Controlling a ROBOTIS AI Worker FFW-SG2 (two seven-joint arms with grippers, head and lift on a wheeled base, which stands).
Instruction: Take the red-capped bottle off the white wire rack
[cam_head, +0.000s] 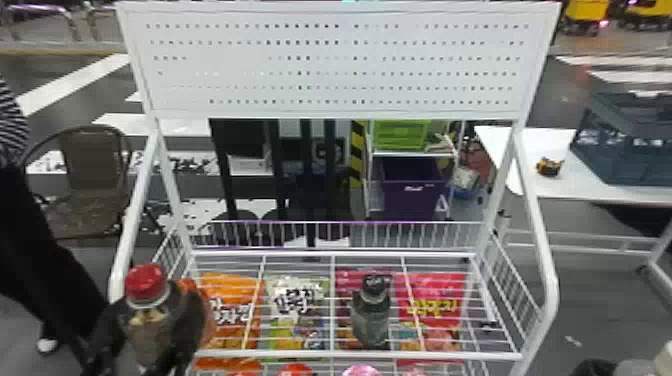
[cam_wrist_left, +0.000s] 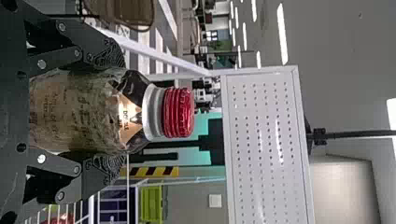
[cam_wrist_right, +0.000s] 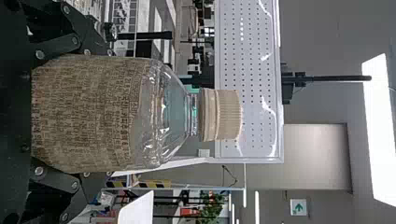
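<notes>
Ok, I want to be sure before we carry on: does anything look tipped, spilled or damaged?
Nothing stands out. The red-capped bottle sits capped in the left gripper, the beige-capped bottle in the right gripper. The dark-capped bottle stands upright on the white wire rack, and no spill shows.

"Operator, what has your right gripper (cam_head: 596, 369) got?"

"You've a clear bottle (cam_wrist_right: 154, 114) with a brown printed label, clamped upright, its pale cap (cam_wrist_right: 222, 115) at twelve o'clock (your clock stands upright with the room)."

"And beyond it?"

"Your white perforated panel (cam_wrist_right: 257, 116) at twelve, green-arrow sign (cam_wrist_right: 299, 206) at one, yellow-black striped strip (cam_wrist_right: 156, 184) at four."
</notes>
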